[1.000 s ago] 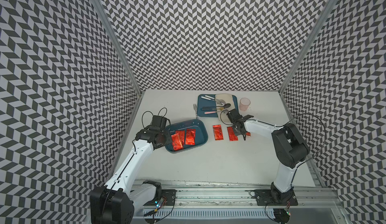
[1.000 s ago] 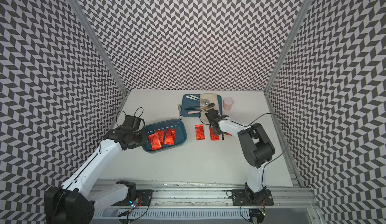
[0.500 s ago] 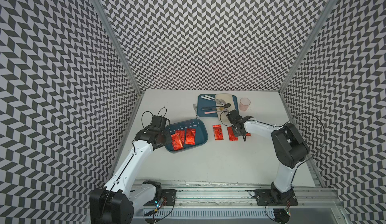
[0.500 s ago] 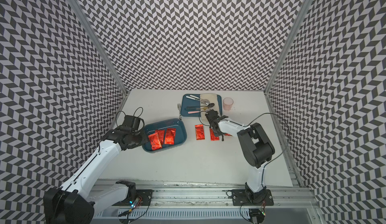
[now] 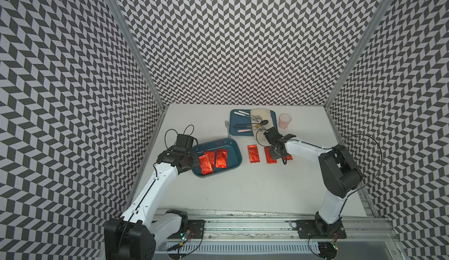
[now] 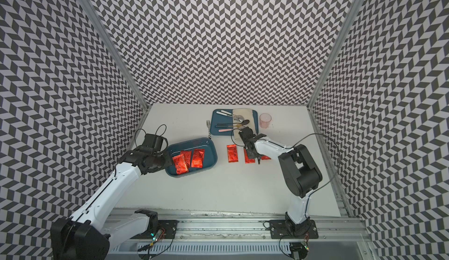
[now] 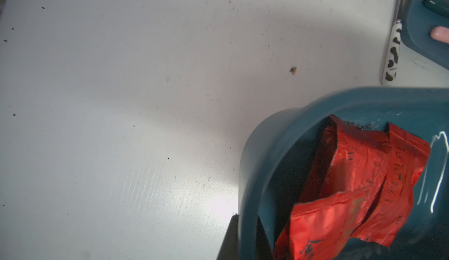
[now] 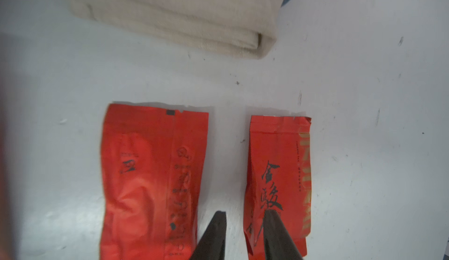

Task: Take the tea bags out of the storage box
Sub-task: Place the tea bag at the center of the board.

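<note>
The left pincer is clamped on the box rim at its 9 o'clock; three bags lie inside. The right pincer, tips apart, hovers over three more on the bench at the box's 3 o'clock.

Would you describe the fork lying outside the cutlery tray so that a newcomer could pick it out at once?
Find the flat teal cutlery tray at the back of the white table. Just outside the tray's edge nearest the storage box, a single fork lies on the bare table. Unlike the utensils in the tray, its handle is white with black cow-like patches.
</note>
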`<action>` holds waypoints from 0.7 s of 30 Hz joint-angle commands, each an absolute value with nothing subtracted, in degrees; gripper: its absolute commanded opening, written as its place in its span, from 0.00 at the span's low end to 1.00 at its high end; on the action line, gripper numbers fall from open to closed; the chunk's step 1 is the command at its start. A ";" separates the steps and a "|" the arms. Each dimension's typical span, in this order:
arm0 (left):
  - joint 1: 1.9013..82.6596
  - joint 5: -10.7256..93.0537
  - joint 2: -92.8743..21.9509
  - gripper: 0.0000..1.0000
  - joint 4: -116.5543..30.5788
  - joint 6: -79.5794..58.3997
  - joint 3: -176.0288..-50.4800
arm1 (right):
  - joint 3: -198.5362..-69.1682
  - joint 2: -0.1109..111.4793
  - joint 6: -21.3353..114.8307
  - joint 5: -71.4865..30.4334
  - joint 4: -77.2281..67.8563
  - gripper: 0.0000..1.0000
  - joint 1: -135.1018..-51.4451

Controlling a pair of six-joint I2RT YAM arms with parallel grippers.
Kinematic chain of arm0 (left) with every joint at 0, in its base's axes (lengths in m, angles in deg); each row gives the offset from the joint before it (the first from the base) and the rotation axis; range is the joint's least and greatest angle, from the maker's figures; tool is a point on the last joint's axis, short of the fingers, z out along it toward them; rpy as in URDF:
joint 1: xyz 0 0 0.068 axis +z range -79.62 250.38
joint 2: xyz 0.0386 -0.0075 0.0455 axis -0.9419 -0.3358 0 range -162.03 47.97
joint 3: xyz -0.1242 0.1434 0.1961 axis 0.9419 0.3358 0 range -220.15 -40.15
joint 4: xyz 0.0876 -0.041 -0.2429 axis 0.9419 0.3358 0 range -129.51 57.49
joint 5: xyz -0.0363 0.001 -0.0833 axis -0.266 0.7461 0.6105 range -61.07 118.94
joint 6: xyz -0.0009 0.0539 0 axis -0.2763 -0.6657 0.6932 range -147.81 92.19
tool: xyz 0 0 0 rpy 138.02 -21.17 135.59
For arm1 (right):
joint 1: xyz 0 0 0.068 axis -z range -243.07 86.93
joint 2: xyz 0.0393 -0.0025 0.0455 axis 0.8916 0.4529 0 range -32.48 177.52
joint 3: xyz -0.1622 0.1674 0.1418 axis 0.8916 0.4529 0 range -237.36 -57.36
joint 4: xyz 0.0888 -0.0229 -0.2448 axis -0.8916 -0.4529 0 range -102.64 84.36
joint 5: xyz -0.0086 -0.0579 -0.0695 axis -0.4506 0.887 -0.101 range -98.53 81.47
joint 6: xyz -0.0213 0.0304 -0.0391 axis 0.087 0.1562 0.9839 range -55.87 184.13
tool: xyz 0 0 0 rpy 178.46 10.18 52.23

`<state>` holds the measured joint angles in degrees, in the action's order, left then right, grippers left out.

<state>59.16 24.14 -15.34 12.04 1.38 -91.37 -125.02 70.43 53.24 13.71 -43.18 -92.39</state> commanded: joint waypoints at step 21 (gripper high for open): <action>59.22 24.72 -14.28 0.00 10.81 1.18 -91.39 | -144.08 72.72 39.43 -35.60 -19.12 0.35 -116.53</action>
